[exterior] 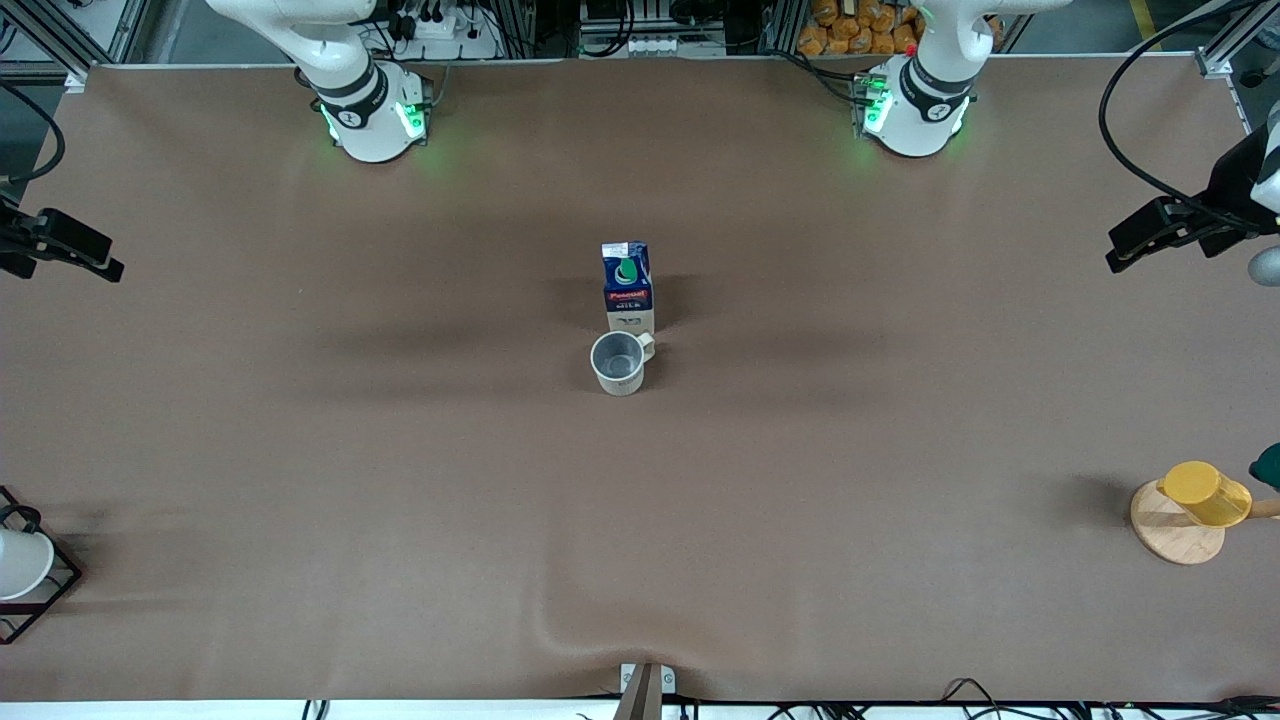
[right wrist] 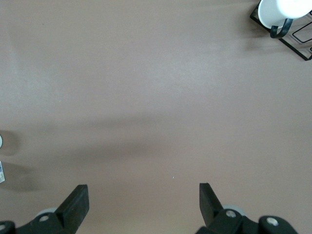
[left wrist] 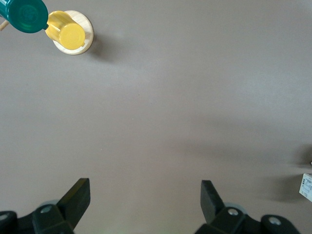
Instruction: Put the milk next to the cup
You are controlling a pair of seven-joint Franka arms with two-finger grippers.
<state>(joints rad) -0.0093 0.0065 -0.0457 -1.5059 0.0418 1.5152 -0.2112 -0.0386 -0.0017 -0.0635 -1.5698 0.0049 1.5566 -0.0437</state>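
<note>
The milk (exterior: 628, 288) stands upright in the middle of the brown table (exterior: 300, 420). It is a small dark-blue carton with a red band, a white bottom part and a green cap. The cup (exterior: 618, 363) sits just beside the milk, a little nearer to the front camera. It is so close that I cannot tell if they touch. The cup is upright, and its handle points toward the left arm's side.

The left gripper (left wrist: 145, 194) hangs in the air over bare table at the left arm's end, well apart from the milk. Its two fingers are spread wide and hold nothing. The right gripper (right wrist: 144, 194) hangs over bare table at the right arm's end, also well apart from the milk. Its fingers are spread wide too, and they hold nothing.

A yellow cup (exterior: 1205, 493) hangs on a wooden stand with a round base, far from the milk, at the left arm's end and nearer to the front camera. A white cup in a black wire frame (exterior: 22, 566) sits far from the milk at the right arm's end, also nearer to the front camera.
</note>
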